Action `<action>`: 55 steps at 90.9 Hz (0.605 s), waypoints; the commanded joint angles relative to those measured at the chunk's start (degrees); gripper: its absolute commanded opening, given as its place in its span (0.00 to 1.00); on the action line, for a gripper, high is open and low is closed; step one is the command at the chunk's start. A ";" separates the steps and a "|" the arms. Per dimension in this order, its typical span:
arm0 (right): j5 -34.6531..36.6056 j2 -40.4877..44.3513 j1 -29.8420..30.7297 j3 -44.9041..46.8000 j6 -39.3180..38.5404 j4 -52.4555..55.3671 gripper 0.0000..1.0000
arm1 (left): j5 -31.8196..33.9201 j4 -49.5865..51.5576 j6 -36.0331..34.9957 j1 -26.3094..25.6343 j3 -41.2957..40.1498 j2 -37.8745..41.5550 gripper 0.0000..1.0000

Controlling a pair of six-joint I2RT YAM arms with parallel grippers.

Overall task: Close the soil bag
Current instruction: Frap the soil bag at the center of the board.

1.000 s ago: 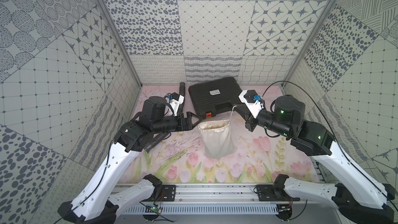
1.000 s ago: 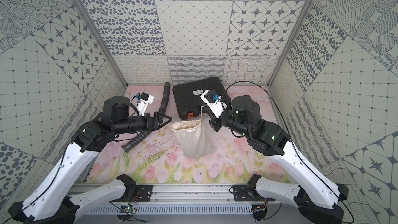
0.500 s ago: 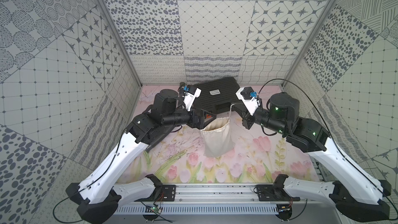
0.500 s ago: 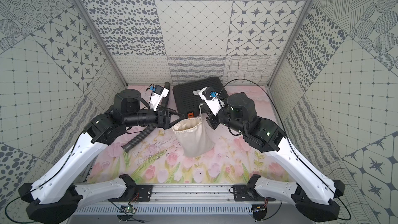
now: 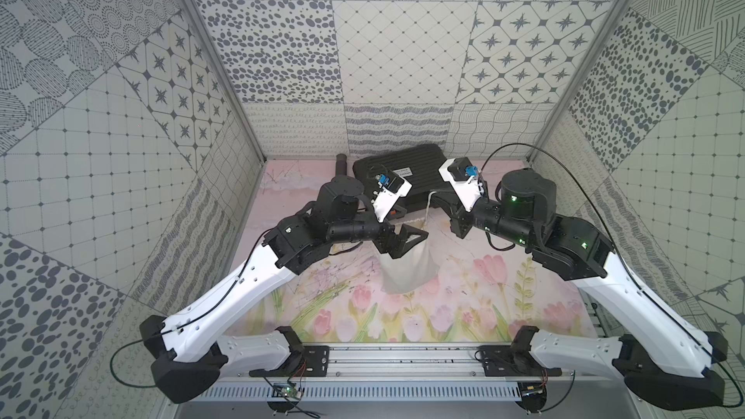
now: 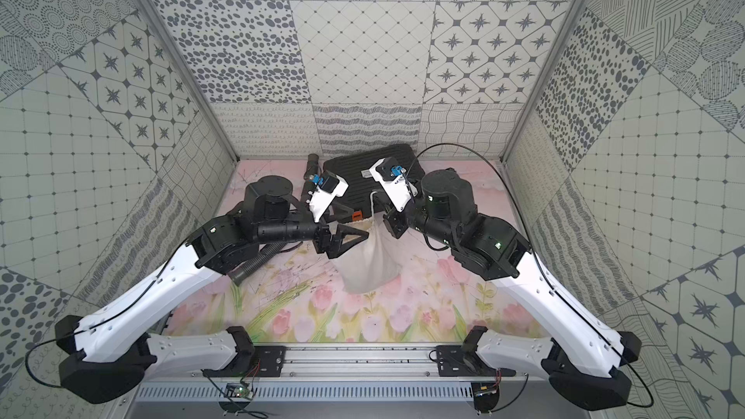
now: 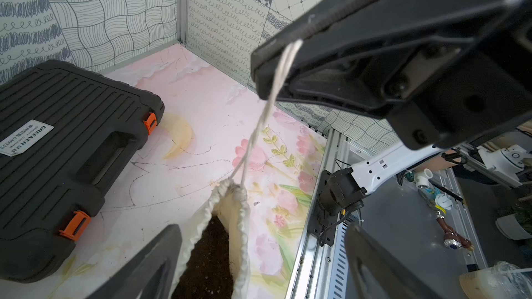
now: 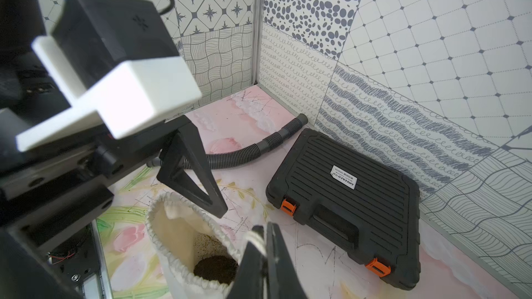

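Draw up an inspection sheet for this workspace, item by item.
Surface: floral mat, scribbled marks, nothing spilled that I can see.
Job's things: soil bag, mouth open, dark soil showing; its white cord runs taut up to the right gripper.
Clutter: black case with orange latches at the back; grey hose beside it.
Grippers: left gripper open, jaws either side of the bag's rim; right gripper shut on the cord.
Cables: black cable arcs over the right arm, away from the bag.
Surroundings: patterned walls; metal rail in front.
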State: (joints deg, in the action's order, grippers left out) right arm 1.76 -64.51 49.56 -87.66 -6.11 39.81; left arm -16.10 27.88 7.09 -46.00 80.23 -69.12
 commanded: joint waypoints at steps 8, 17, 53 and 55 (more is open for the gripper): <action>0.47 1.41 0.41 -2.71 1.90 -6.77 0.00 | 1.02 -9.75 -8.07 -0.85 0.56 -3.23 0.80; 0.51 1.58 0.41 -2.62 2.10 -6.77 0.00 | 0.23 -9.65 -8.40 -0.86 1.93 -5.01 0.74; 1.07 2.59 0.38 -2.52 1.86 -6.47 0.00 | -1.69 -10.32 -6.86 -1.02 2.96 -7.55 0.51; 1.06 2.62 0.41 -2.47 1.86 -6.45 0.00 | -1.73 -10.31 -6.73 -1.09 3.00 -7.62 0.51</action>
State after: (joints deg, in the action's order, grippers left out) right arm 2.22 -64.10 49.78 -87.66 -4.89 40.18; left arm -15.81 21.02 1.04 -46.61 82.17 -76.09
